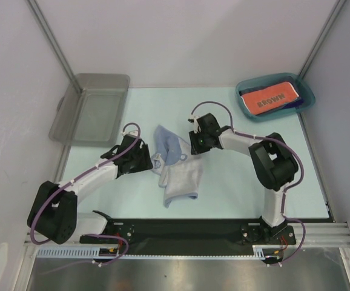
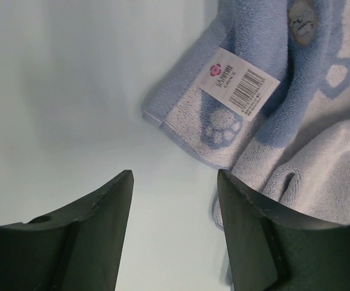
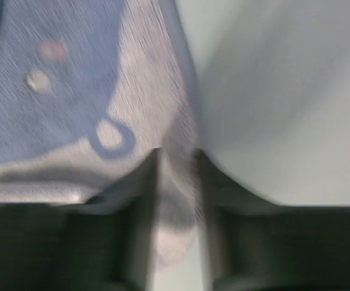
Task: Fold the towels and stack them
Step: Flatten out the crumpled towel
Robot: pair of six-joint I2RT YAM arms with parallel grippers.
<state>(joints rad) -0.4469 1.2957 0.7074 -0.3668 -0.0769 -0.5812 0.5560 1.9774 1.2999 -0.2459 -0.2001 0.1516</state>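
Likely grasping to fold the pale-blue towel [image 1: 181,179] — right fingers [image 3: 129,230] closing on its edge, left fingers [image 2: 90,224] apart beside its corner, which they must pinch next.

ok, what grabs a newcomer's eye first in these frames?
The crumpled pale blue-and-white towel mid-table, flanked by both arms: the right gripper is closing on its edge, while the left gripper hangs open beside its barcode label. Next comes the orange-red towel printed BROWN, lying in the teal bin at the far right corner.
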